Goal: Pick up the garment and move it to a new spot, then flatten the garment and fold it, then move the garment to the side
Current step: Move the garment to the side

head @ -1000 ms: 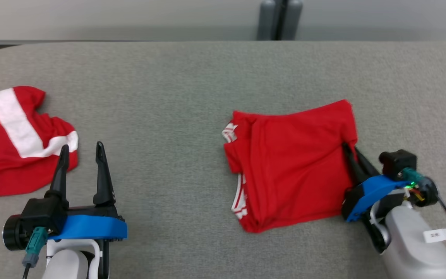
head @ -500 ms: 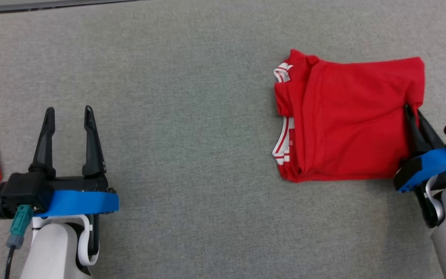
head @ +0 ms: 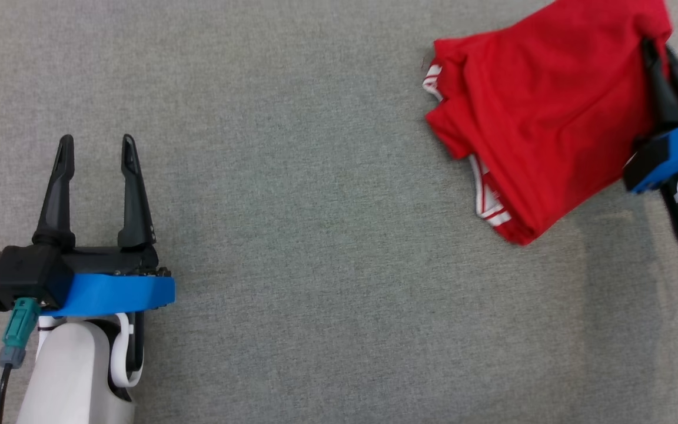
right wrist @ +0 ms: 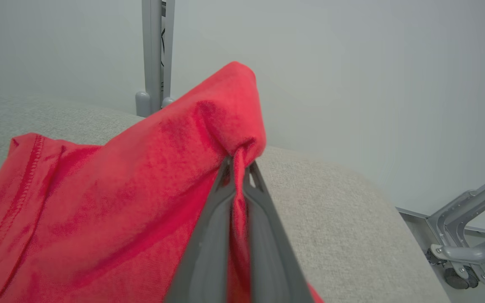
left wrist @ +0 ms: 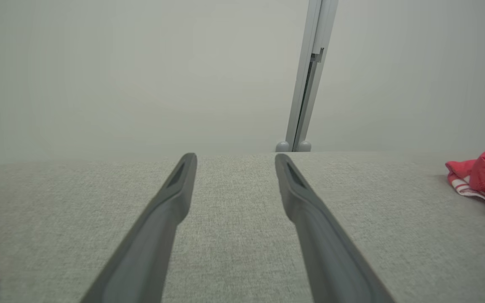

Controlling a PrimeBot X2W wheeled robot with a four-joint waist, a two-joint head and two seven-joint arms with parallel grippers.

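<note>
The right gripper (head: 657, 50) is clamped shut on the right-hand edge of the folded red garment (head: 545, 118), with a pinch of cloth bunched between its fingers in the right wrist view (right wrist: 236, 162); the garment (right wrist: 133, 189) sits at the far right of the grey table (head: 315, 176), raised at the held edge and sagging away from it, white-striped trim showing at its lower left; whether its low end touches the table I cannot tell. The left gripper (head: 97, 141) hangs with its jaws wide apart and nothing between them, well away to the left over bare table.

The main risk is the fold coming undone; a single pinch on one edge may catch only some layers, so the others could slip and hang open. If the low end drags on the rough table cover, friction could pull the stack apart. The table's right edge is near; a drop too far out could leave cloth hanging off it.
</note>
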